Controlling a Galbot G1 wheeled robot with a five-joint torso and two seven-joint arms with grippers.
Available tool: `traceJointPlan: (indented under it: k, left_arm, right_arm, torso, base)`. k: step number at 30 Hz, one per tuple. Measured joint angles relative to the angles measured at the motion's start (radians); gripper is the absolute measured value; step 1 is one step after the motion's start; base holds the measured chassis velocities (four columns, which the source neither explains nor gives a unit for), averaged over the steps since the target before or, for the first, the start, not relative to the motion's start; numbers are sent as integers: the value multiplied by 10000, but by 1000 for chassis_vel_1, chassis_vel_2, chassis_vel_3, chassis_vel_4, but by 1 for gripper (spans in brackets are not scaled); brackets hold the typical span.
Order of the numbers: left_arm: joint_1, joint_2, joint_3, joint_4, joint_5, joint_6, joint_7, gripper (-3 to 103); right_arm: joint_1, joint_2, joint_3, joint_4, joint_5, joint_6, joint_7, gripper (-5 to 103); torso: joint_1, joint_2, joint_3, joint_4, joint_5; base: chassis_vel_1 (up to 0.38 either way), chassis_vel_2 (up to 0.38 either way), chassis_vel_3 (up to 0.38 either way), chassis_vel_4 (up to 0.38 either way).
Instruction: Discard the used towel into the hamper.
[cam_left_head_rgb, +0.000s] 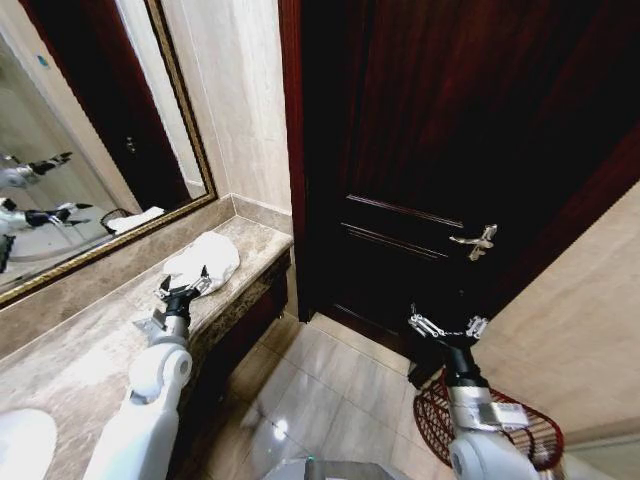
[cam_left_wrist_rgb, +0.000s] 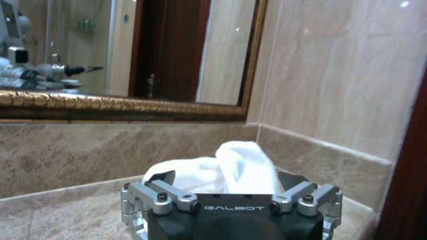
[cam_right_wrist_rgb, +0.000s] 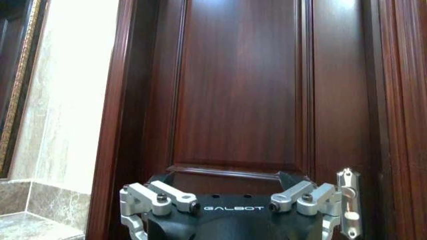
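In the head view the left hand (cam_left_head_rgb: 182, 290) is in the left middle of the frame, above the marble bench (cam_left_head_rgb: 80, 360). Its two fingers are spread wide and hold nothing. Their tips are just beside the near edge of the white towel (cam_left_head_rgb: 205, 260), and I cannot tell if they touch it. The towel lies crumpled on the far end of the bench, close to the corner where the beige wall meets the dark wooden door (cam_left_head_rgb: 450, 130). In the left wrist view the towel (cam_left_wrist_rgb: 227, 170) rises as a soft heap just beyond the open fingers (cam_left_wrist_rgb: 160, 179), with the gold-framed mirror (cam_left_wrist_rgb: 133, 105) behind it on the wall.

The right hand (cam_left_head_rgb: 447, 326) is in the lower right of the head view, in the air in front of the door and below the silver door handle (cam_left_head_rgb: 478, 241). Its fingers are also wide apart and empty. In the right wrist view it (cam_right_wrist_rgb: 230, 177) faces the door panel, and the handle (cam_right_wrist_rgb: 349, 210) is at the lower right edge.

The hamper (cam_left_head_rgb: 500, 425), a dark reddish wire basket, stands on the tiled floor (cam_left_head_rgb: 320, 390) in the lower right corner of the head view, partly hidden behind the right arm. It is well apart from the towel.
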Motion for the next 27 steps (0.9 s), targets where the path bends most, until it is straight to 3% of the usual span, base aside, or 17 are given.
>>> traceJointPlan:
  k: [8, 27]
  left_arm:
    - [-1692, 426, 513, 1318, -562, 703, -719, 100]
    - [-4561, 549, 1816, 4960, -739, 764, -982, 100]
  right_arm:
    - [66, 31, -13, -229, -126, 19, -28, 100]
    - [206, -34, 138, -671, -127, -25, -39, 100]
  torso:
    - [0, 0, 0, 1, 2]
    - [0, -1, 0, 0, 3]
  base:
    - [0, 0, 0, 0]
    - [0, 0, 0, 0]
